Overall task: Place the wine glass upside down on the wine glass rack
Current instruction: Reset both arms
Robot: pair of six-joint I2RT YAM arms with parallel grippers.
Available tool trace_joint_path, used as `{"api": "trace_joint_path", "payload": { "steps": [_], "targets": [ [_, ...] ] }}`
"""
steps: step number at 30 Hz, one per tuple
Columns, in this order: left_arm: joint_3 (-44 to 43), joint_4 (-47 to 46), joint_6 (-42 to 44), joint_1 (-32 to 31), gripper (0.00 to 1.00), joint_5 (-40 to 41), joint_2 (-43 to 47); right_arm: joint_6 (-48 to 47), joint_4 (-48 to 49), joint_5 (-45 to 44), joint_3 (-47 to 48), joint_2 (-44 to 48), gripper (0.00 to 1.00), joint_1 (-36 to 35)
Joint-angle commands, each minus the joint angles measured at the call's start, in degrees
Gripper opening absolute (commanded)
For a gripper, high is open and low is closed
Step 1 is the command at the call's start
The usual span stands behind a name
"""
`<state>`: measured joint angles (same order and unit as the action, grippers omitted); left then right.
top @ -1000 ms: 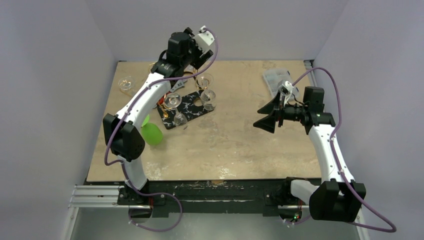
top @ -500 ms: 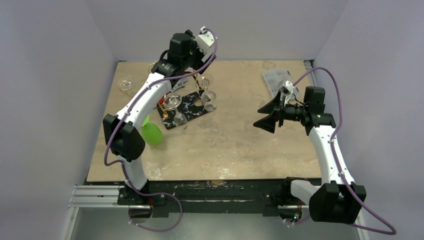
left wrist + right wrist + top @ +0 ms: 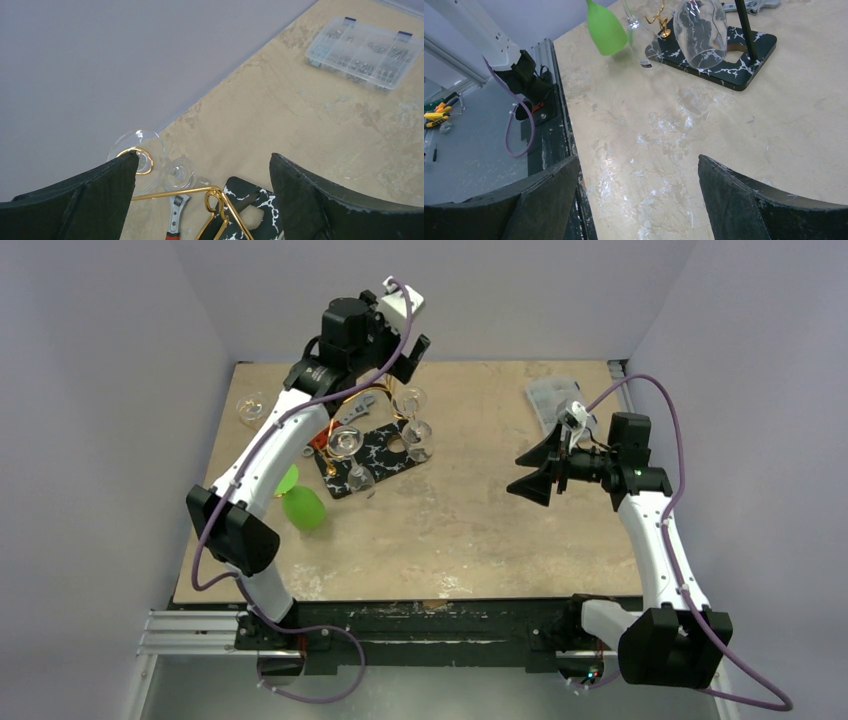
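- Left wrist view gives us the wine glass: foot uppermost, its stem seemingly threaded through a scroll loop of the wine glass rack, long axis upright, so we judge it hung.
- It lies below and just beside the left fingers, which stand wide with nothing between them; this arm is far the nearer.
- Under the rack sit a black veined board and a wrench; other hung glasses are close by.
- Well to the rack's right, the right fingers hang wide and empty over the table.

Lilac walls enclose a beige table
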<state>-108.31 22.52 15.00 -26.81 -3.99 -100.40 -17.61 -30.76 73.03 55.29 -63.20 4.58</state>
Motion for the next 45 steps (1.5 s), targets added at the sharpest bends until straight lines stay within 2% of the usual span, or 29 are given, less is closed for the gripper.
{"api": "trace_joint_path", "payload": {
  "steps": [1,24,34,45],
  "targets": [
    [-2.5,0.7,-4.8,-0.3,1.00,-3.2,4.1,0.5,1.6,1.0,0.4,1.7,0.88,0.2],
    [2.0,2.8,-14.5,-0.3,1.00,-7.5,14.7,0.4,1.8,0.0,0.4,2.4,0.88,0.2],
    [9.2,3.5,-18.7,-0.3,1.00,-7.3,23.3,-0.9,0.9,-1.4,0.5,2.4,0.88,0.3],
    [24.6,3.2,-19.7,0.0,1.00,-2.8,39.6,-3.4,-1.0,-3.3,1.1,2.5,0.88,1.9]
  ]
}}
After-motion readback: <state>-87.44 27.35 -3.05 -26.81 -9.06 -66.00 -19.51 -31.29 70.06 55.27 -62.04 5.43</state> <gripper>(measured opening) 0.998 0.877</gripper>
